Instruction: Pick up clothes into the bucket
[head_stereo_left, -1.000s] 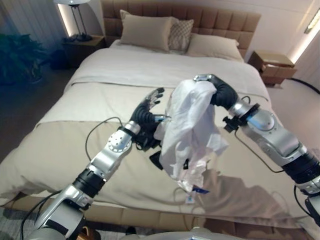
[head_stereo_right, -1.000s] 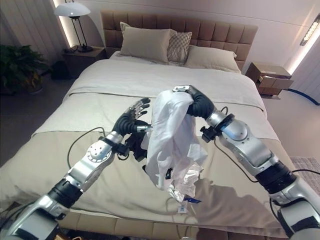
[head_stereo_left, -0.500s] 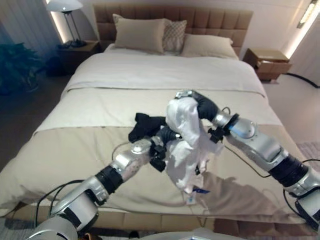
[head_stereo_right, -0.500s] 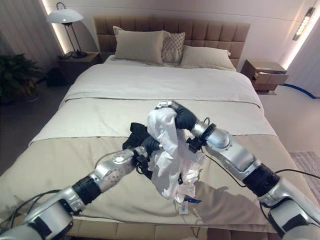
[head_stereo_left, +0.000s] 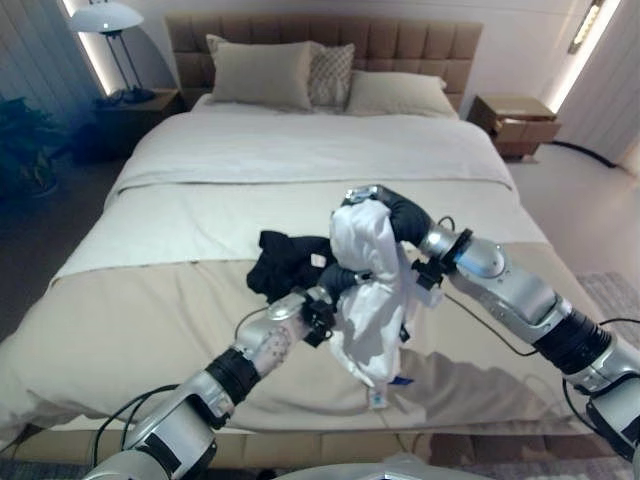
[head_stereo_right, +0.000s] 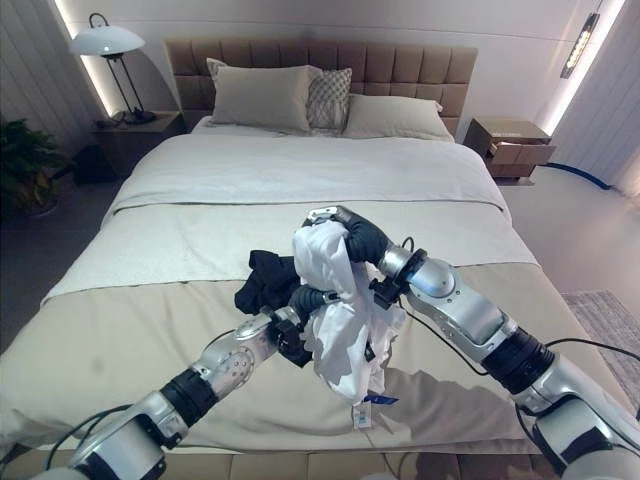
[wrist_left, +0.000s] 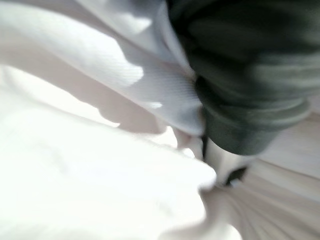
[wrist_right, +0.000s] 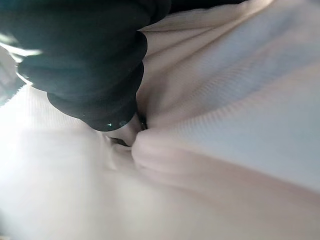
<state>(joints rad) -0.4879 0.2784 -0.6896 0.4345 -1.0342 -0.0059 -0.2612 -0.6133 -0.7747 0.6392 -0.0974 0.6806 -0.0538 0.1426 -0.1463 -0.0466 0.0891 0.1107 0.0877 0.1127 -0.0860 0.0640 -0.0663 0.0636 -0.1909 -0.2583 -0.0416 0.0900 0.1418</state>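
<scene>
A white garment (head_stereo_left: 368, 290) hangs above the foot of the bed, bunched at its top and trailing down to a small tag (head_stereo_left: 379, 397). My right hand (head_stereo_left: 398, 214) is curled over the garment's top and holds it up; up close its dark cover (wrist_right: 85, 60) sits against the white cloth (wrist_right: 225, 100). My left hand (head_stereo_left: 335, 281) presses into the garment's side from the left, its fingers hidden in the folds, with its cover (wrist_left: 245, 75) against the cloth. A black garment (head_stereo_left: 285, 262) lies crumpled on the bed just behind my left hand.
The wide beige bed (head_stereo_left: 140, 300) stretches ahead, with pillows (head_stereo_left: 262, 72) at the headboard. A lamp (head_stereo_left: 105, 18) on a nightstand stands at the far left, a plant (head_stereo_right: 25, 160) beside it. Another nightstand (head_stereo_left: 512, 122) is at the far right.
My left hand went from open beside the white garment to pressed into it. The garment came lower and bunched up. The camera shifted, and the black garment now shows.
</scene>
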